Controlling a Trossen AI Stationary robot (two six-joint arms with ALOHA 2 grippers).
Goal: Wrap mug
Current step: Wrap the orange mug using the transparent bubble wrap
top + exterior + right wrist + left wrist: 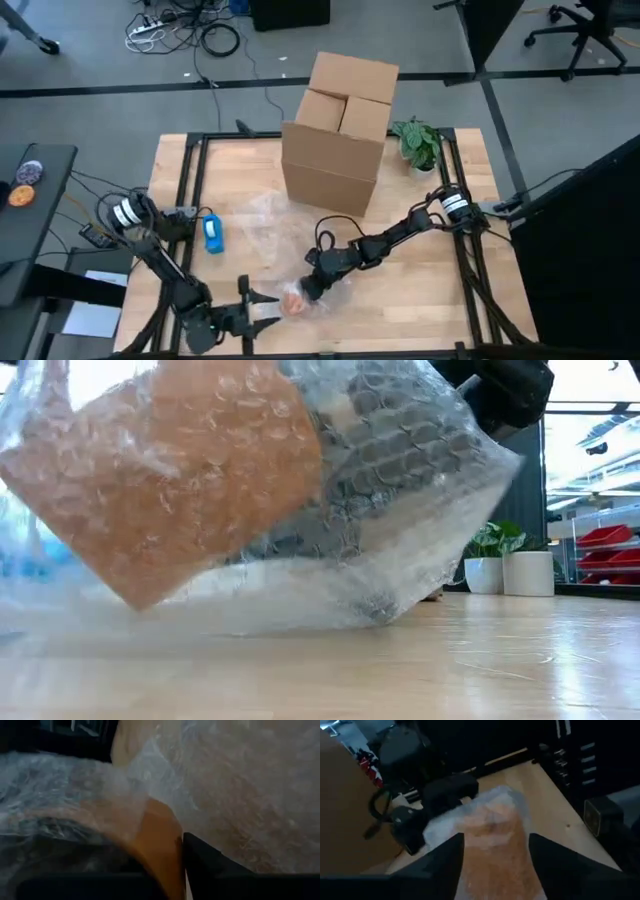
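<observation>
1. The wrapping step is judged to be in hand: the orange mug (294, 301) is seen already inside a sheet of bubble wrap (270, 232), at the near middle of the surface (420, 300), lifted and tilted in the low view with the wrap trailing down to the wood.
2. The right gripper (313, 289) is placed at the mug's right side; its fingers (210, 865) are clamped on the mug's wall through the wrap, one finger inside and one outside.
3. The left gripper (262, 306) is held just left of the mug, its fingers (445, 862) spread wide apart, with the wrapped mug seen between them but not gripped.
4. The next move is judged to call for the loose wrap to be taken by the left fingers and folded over the mug while it is held steady by the right.
5. A cardboard box (340, 130) stands farther back, well apart.
</observation>
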